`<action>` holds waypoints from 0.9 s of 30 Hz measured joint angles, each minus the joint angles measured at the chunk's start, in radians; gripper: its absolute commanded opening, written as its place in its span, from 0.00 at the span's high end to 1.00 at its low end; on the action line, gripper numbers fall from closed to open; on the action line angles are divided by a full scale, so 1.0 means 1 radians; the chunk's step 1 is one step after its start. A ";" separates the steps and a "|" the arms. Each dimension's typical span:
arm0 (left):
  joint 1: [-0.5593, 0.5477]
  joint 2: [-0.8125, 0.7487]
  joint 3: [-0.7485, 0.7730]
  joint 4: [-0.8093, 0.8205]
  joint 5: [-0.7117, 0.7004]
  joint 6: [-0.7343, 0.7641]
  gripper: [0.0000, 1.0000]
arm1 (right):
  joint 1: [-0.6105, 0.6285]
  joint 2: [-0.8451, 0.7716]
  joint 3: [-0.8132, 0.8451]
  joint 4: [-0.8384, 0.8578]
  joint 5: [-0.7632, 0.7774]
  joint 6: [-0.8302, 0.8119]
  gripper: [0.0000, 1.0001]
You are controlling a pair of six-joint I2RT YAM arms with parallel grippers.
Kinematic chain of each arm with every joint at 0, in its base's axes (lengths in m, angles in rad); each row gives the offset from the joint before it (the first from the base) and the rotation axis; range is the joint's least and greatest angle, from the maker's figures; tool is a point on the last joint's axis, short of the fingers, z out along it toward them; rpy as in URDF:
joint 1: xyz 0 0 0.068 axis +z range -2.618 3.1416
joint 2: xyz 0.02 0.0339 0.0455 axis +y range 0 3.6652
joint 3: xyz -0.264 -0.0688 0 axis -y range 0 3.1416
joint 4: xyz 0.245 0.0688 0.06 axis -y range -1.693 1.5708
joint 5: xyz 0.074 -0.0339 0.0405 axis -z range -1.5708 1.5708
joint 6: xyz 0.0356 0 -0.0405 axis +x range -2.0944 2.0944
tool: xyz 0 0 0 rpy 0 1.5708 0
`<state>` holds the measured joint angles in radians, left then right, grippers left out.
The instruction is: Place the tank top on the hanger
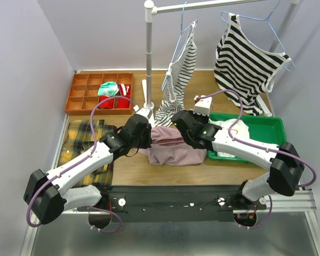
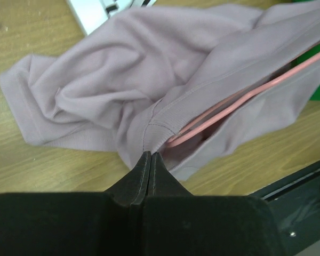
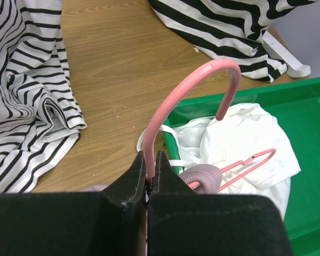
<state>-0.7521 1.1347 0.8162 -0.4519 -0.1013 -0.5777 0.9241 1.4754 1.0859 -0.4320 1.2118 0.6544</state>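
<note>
Robot lab test cell, not a home; left arm (image 1: 77, 172) and right arm (image 1: 245, 150) bolted to a black base plate (image 1: 165, 201) at the table (image 1: 149, 176) edge; bare grey-purple walls (image 1: 21, 80) box it in; clothes rack (image 1: 149, 53), striped tops (image 1: 245, 58), green tray (image 1: 272, 125) and wooden divider box (image 1: 80, 96) staged as props.

left hand (image 2: 150, 154) and right hand (image 3: 151, 157) both clamped closed, forearms angled inward.
</note>
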 measured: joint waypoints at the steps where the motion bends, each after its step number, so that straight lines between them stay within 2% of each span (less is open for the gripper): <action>1: 0.000 0.000 0.018 -0.003 0.005 0.002 1.00 | 0.000 0.000 0.000 0.000 0.000 0.000 0.99; 8: 0.000 0.026 0.142 -0.005 0.034 0.005 1.00 | 0.000 0.005 0.039 -0.007 -0.006 0.000 0.99; 18: 0.000 0.124 0.335 0.020 0.091 -0.045 0.99 | 0.000 0.059 0.189 -0.004 -0.048 -0.006 0.99; 20: 0.000 0.129 0.364 0.023 0.098 -0.056 0.94 | 0.005 0.071 0.212 -0.004 -0.059 -0.008 0.99; 21: 0.000 0.132 0.380 0.025 0.100 -0.060 0.86 | 0.008 0.075 0.220 -0.004 -0.066 -0.008 0.99; 23: 0.000 0.134 0.392 0.031 0.104 -0.063 0.65 | 0.016 0.076 0.230 -0.005 -0.079 -0.008 0.99; 24: 0.000 0.134 0.393 0.034 0.106 -0.065 0.46 | 0.021 0.076 0.236 -0.006 -0.085 -0.008 0.99; 27: 0.000 0.131 0.382 0.043 0.118 -0.070 0.36 | 0.030 0.076 0.254 -0.010 -0.098 -0.013 0.99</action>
<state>-0.7517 1.2659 1.1984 -0.4088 0.0166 -0.6479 0.9543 1.5513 1.3403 -0.4416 1.1137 0.6418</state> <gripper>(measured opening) 0.481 0.067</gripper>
